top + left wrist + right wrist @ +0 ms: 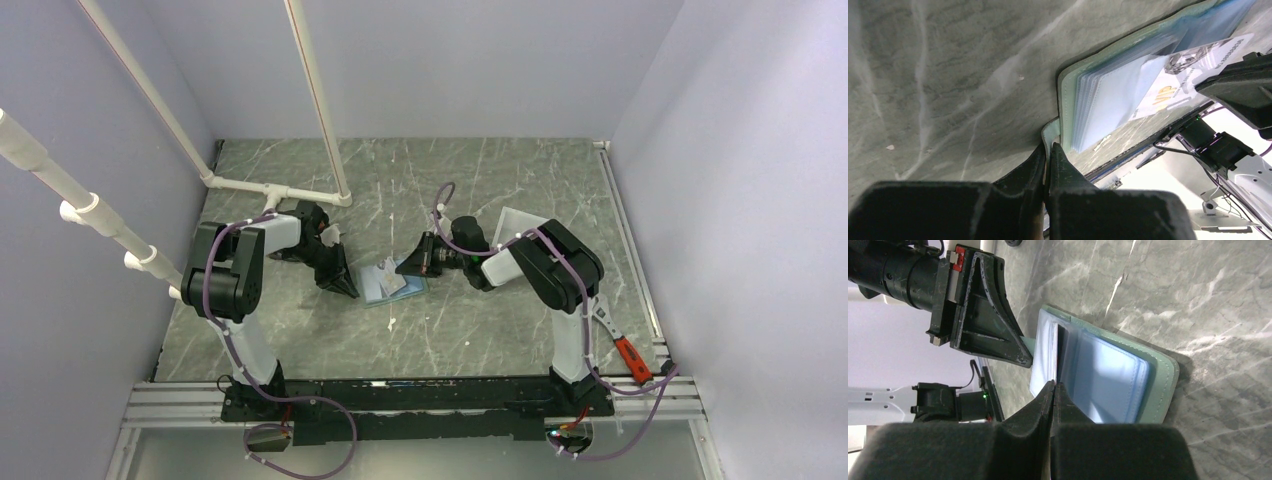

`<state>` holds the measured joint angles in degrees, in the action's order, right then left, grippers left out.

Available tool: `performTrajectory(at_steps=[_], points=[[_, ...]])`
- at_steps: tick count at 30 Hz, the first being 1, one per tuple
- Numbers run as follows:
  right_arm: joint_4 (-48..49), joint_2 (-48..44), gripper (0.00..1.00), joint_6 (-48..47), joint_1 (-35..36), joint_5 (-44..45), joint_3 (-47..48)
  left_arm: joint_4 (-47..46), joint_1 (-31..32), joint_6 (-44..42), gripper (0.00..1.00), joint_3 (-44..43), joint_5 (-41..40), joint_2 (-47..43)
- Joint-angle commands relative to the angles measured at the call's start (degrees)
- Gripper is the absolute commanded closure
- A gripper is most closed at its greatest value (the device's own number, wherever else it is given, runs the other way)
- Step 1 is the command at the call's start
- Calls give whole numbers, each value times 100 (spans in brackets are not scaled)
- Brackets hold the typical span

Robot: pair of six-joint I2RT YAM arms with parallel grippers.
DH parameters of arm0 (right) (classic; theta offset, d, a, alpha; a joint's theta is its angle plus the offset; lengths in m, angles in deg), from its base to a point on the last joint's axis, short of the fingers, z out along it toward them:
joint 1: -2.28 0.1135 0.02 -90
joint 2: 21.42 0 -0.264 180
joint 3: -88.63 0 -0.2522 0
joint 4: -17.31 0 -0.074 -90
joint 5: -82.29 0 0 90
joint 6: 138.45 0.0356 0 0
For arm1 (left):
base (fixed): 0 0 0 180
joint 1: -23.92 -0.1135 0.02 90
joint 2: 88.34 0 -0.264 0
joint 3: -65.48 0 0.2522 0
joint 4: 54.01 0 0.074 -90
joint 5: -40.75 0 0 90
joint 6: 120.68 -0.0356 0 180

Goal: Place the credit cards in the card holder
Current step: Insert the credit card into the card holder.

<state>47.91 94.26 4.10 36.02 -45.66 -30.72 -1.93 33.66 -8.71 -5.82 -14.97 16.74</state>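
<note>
The left arm (235, 275) and the right arm (545, 265) have black joints and white shells. Thin purple cables (436, 212) run along them. The left arm's fingers (998, 325) are black, triangular and ribbed, with a small red tag (959, 252) behind.

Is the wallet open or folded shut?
Open: the wallet lies spread on the table, blue slots up; the left claw pinches its edge tab, the right claw holds a card at the slots.

right claw (1052, 390) pinching pale card (1046, 354) (edge-on), card holder (1113, 382) open
</note>
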Motion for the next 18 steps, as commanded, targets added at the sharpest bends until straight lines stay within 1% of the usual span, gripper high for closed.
performTrajectory(at_steps=[1, 9, 18], points=[[365, 122, 100, -48, -11, 170, 97, -71, 81, -20, 97, 32, -18, 144], [680, 171, 100, 113, 102, 284, -95, -100, 90, -3, 100, 41, 39, 141], [1081, 106, 100, 351, 421, 901, -475, -123, 99, 1, 100, 41, 122, 127]])
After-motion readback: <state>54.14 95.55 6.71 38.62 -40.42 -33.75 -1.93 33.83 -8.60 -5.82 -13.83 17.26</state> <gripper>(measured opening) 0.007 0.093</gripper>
